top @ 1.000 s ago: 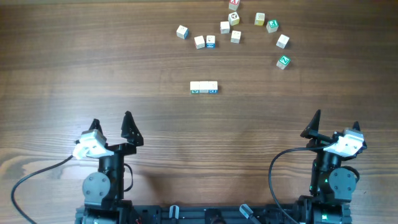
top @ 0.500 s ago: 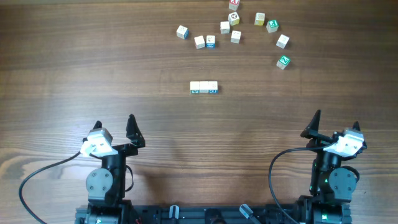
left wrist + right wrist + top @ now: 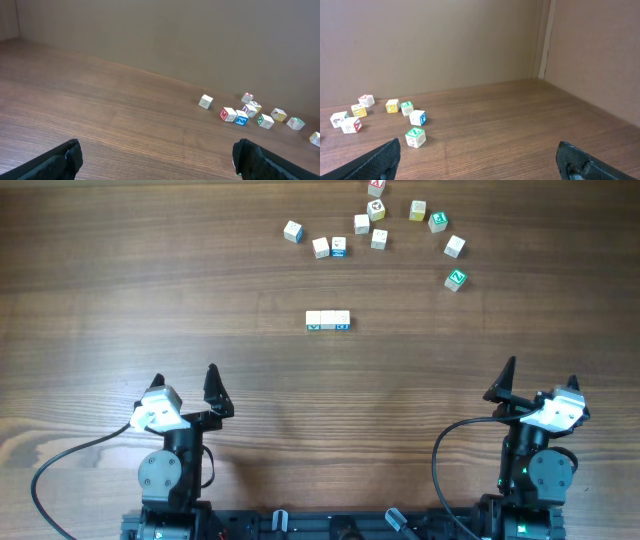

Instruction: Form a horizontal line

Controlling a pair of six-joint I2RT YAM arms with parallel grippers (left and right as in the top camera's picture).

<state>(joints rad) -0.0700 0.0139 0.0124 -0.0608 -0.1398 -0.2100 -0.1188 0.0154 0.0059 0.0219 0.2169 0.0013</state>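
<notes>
The horizontal line is a short row of three small white cubes, edge to edge, with green and blue marks on the near faces; it lies in the middle of the table in the overhead view. A bit of it shows beside the right finger in the left wrist view; it is out of view in the right wrist view. My left gripper is open and empty at the near left, well short of the row; its fingertips frame bare wood in the left wrist view. My right gripper is open and empty at the near right, and it also shows in the right wrist view.
Several loose letter cubes lie scattered at the far side of the table, with one green-faced cube nearer. They also show in the left wrist view and the right wrist view. A wall stands behind the table.
My left gripper shifted slightly to the right and back toward the base a second ago, then held still. The cubes and the right arm have not moved.
</notes>
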